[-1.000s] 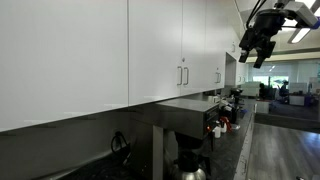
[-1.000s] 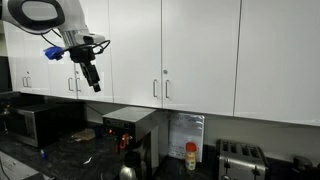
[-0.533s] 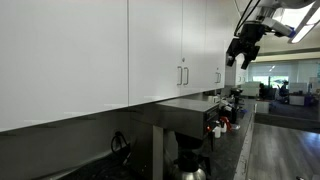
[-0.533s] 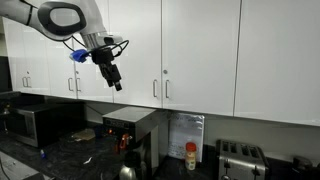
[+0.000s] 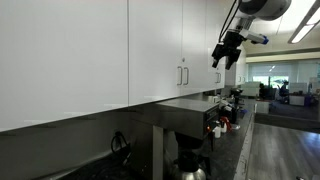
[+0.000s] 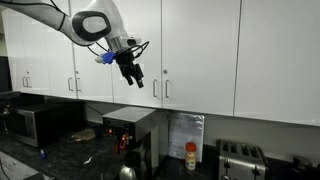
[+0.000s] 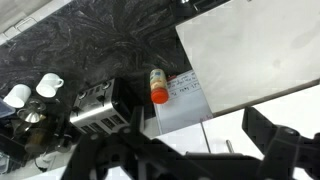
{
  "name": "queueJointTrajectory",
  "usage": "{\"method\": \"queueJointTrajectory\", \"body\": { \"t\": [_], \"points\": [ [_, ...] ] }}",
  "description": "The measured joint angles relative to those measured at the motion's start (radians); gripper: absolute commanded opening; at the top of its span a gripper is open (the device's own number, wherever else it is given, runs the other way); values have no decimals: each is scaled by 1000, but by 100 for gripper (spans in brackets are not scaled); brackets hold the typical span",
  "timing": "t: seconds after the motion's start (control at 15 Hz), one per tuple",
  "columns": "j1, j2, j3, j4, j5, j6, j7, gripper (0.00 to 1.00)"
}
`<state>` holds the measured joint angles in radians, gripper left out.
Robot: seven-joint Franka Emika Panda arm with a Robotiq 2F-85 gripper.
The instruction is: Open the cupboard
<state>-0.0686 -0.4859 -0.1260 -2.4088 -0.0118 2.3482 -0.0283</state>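
I have the gripper (image 6: 134, 77) hanging in front of the white cupboard (image 6: 200, 50), just left of its paired door handles (image 6: 160, 89) and clear of them. In the wrist view its fingers (image 7: 280, 145) stand apart, holding nothing. The cupboard doors are shut. Below, a toaster (image 7: 95, 108) sits on the dark worktop (image 7: 100, 40).

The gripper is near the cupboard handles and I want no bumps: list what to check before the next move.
1. Cupboard door shut, ready to be pulled: ok.
2. Gripper open: ok, its fingers stand apart.
3. Gripper around the handle: not ok, it hangs beside the handle, apart from it.
4. Space between gripper and handle free: ok in an exterior view.
5. Fingers lined up with the upright handle: not ok, they point mostly down.
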Motion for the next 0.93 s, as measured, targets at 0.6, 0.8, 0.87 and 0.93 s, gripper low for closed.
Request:
{"method": "queueJointTrajectory", "body": {
  "t": [0.6, 0.8, 0.87, 0.93],
  "points": [
    [2, 123, 27, 83, 0, 54, 0, 100],
    [2, 123, 27, 84, 0, 54, 0, 100],
    [2, 123, 27, 85, 0, 54, 0, 100],
    [2, 123, 27, 85, 0, 54, 0, 100]
  ]
}}
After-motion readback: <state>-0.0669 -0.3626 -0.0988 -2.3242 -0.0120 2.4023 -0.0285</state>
